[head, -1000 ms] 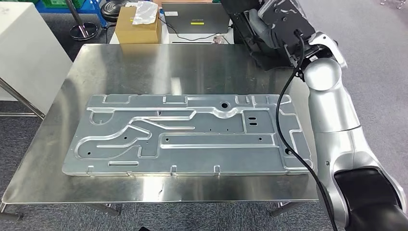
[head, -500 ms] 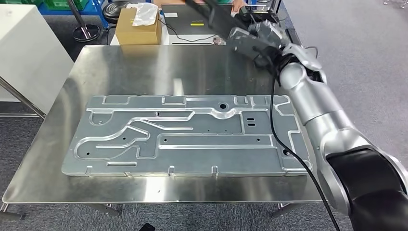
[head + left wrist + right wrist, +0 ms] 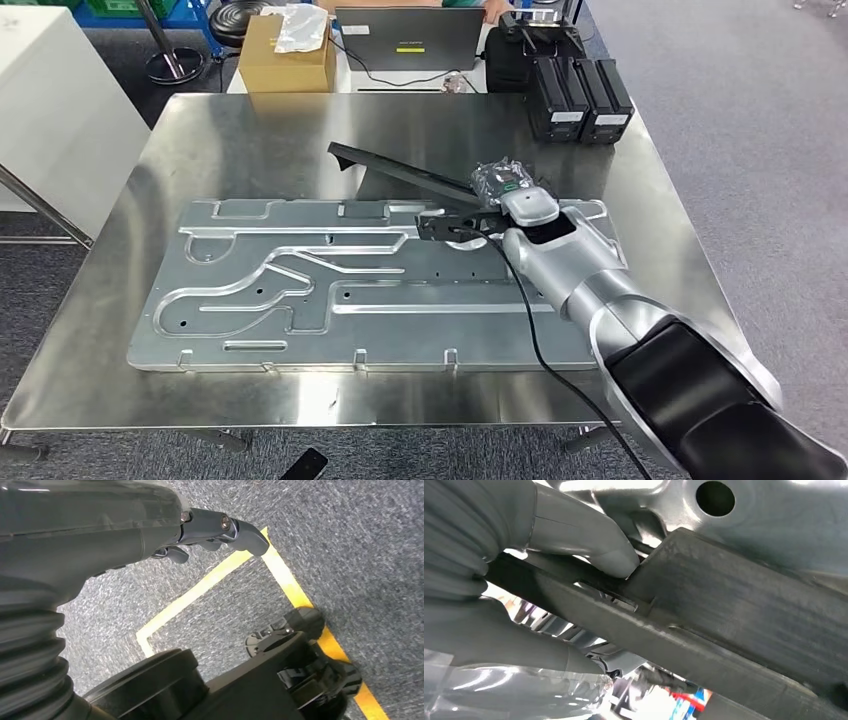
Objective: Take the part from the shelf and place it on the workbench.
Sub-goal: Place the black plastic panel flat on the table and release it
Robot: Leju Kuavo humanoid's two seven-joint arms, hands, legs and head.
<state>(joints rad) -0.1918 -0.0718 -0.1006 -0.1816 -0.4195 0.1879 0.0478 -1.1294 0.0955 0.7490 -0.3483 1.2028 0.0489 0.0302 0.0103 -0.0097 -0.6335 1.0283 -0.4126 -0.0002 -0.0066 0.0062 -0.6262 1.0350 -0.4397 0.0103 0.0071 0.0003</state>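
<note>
Mid-table: 1 right hand point(image 3: 487, 205), thumb point(image 3: 589, 540) and fingers clamped on 1 long dark part point(image 3: 400, 176), held at 1 end, far end tilted up over the workbench point(image 3: 250, 140). Likely stiff, light, long enough to lever; best gripped nearer mid-length. Beneath: 1 stamped metal panel point(image 3: 300, 290). Beyond: 1 cardboard box point(image 3: 287, 55), 1 laptop point(image 3: 408, 38). Elsewhere: 1 left hand point(image 3: 210, 530), fingers loosely apart, holding nothing, hanging above carpet.

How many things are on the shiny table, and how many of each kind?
Big stamped metal panel: 1
Long black part held by the right hand over the panel: 1
Black boxes at the workbench's far corner: 2
Total: 4
</note>
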